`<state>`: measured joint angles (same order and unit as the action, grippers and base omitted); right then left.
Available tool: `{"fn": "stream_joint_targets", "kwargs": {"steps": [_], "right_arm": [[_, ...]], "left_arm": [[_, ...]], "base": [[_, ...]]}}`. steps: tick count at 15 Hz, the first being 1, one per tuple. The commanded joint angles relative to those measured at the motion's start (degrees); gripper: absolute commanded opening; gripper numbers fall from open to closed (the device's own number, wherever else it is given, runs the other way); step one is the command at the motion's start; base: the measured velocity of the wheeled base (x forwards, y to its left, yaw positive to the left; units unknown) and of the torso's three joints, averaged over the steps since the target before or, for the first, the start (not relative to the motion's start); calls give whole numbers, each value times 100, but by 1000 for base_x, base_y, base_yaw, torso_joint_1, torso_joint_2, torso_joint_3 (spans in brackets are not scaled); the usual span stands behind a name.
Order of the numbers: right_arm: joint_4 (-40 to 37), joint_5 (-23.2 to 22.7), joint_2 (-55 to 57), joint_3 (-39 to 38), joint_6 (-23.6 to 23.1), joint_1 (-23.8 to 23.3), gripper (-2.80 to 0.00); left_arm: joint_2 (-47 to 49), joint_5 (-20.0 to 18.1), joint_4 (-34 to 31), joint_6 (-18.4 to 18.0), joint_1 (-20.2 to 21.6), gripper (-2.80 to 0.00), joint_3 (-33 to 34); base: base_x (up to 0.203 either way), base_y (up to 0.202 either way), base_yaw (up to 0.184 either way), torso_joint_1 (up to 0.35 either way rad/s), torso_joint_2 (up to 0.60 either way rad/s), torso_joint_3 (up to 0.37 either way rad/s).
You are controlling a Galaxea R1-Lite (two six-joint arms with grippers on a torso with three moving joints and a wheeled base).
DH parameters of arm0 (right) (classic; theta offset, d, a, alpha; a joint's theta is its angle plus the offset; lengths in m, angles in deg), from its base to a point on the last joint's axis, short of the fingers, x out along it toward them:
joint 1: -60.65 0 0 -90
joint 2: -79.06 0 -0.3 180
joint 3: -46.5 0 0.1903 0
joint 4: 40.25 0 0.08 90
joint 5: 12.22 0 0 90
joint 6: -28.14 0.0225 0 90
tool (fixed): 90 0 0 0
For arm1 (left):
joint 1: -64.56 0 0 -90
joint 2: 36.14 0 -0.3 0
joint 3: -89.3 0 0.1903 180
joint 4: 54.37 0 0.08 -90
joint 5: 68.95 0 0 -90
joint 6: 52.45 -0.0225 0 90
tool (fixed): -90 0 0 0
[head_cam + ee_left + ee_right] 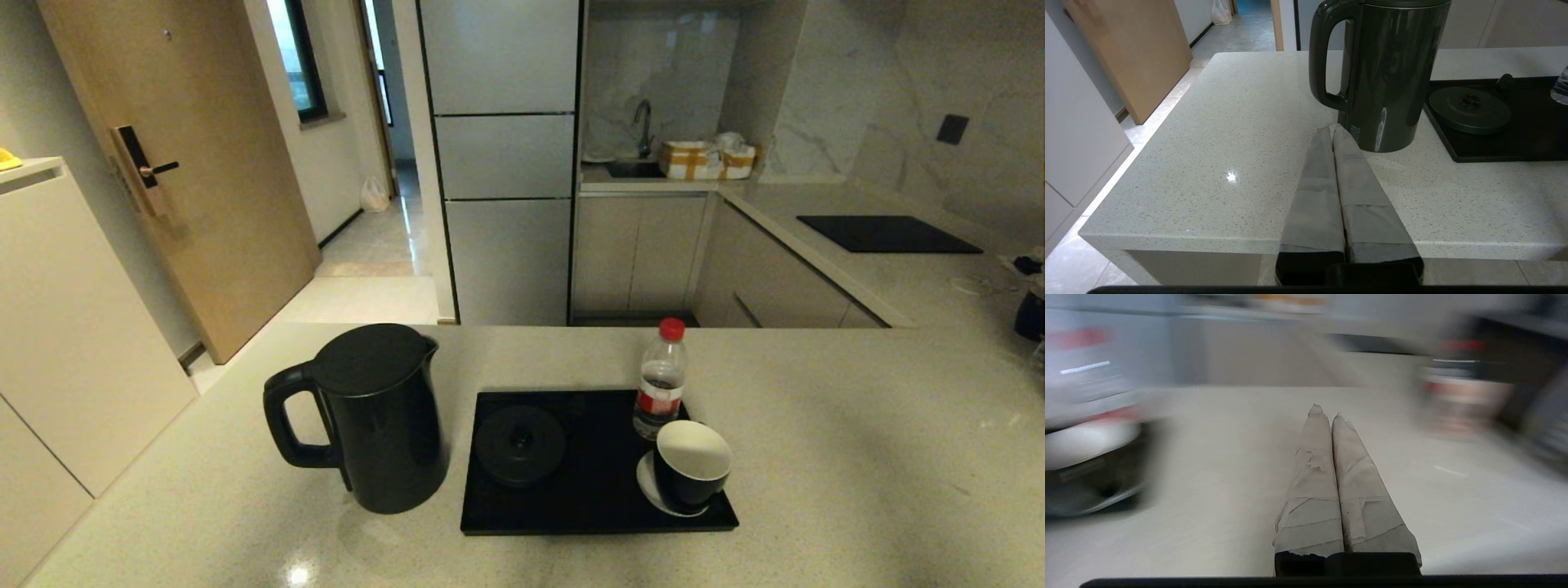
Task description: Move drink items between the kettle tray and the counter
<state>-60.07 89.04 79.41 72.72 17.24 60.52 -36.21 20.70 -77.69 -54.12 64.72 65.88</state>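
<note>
From the head camera I see neither arm, only the counter [857, 457], pale and speckled with a glossy sheen. The black electric kettle [371, 416] stands upright on the bare counter just left of the kettle tray [596, 510], its lid on and its loop handle pointing left. It is off the round kettle base [521, 445], which sits uncovered in the tray's left half.

On the tray's right side the clear bottle [660, 380] stands upright at the far corner, with a red cap and a red label band. I cannot read any writing on the label. Just in front of it the black cup [691, 476], white inside, rests on a small white saucer [647, 483] near the tray's front right corner. Cup and bottle look very close, but I cannot tell whether they touch.

My left gripper [1334, 127] sits low at the counter's near edge, its taped fingers [1318, 175] pressed together with nothing between them. The tips point toward the foot of the kettle, where a small printed mark is too small to read.

My right gripper [1327, 410] is also closed and empty, its wrapped fingers [1359, 486] side by side above the counter. Around it the picture is smeared; I make out a red-and-white blur at one side and a dark shape with a pale rim at the other, and cannot name either with certainty.

Farther back a black cooktop panel [888, 233] lies set into the rear worktop.
</note>
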Motion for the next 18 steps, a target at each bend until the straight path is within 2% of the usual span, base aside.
{"fn": "stream_joint_targets", "kwargs": {"steps": [1, 2, 5, 10, 12, 13, 14, 16, 18], "right_arm": [[-467, -1215, -36, -261, 355, -3, -280], [-627, -1205, -44, -189, 466, -4, -280], [-310, -1195, -44, -285, 559, -4, -280], [-337, -1135, -44, -286, 932, -4, -280], [-337, -1135, -44, -286, 939, -4, -280], [-337, -1135, -44, -286, 932, -4, -280], [-337, -1135, -44, -286, 932, -4, -280], [-337, -1135, -44, -286, 932, -4, -280], [-337, -1135, -44, -286, 932, -4, -280]], "left_arm": [[-1, 0, 4, -1, 2, -280, -1], [7, 0, 4, -1, 2, -280, -4], [-1, 0, 4, -1, 2, -280, -4], [-1, 0, 4, -1, 2, -280, 5], [13, 3, -121, -169, 2, -280, -39], [21, -28, -278, -574, 2, -280, -127], [79, -28, -416, -685, 2, -280, -279], [326, 55, -677, -684, 17, -280, -596], [1041, 208, -1109, -479, 55, -280, -1234]], "base": [[0, 0, 0, 0, 0, 0], [0, 0, 0, 0, 0, 0], [0, 0, 0, 0, 0, 0], [0, 0, 0, 0, 0, 0], [0, 0, 0, 0, 0, 0], [0, 0, 0, 0, 0, 0], [0, 0, 0, 0, 0, 0], [0, 0, 0, 0, 0, 0], [0, 0, 0, 0, 0, 0]]}}
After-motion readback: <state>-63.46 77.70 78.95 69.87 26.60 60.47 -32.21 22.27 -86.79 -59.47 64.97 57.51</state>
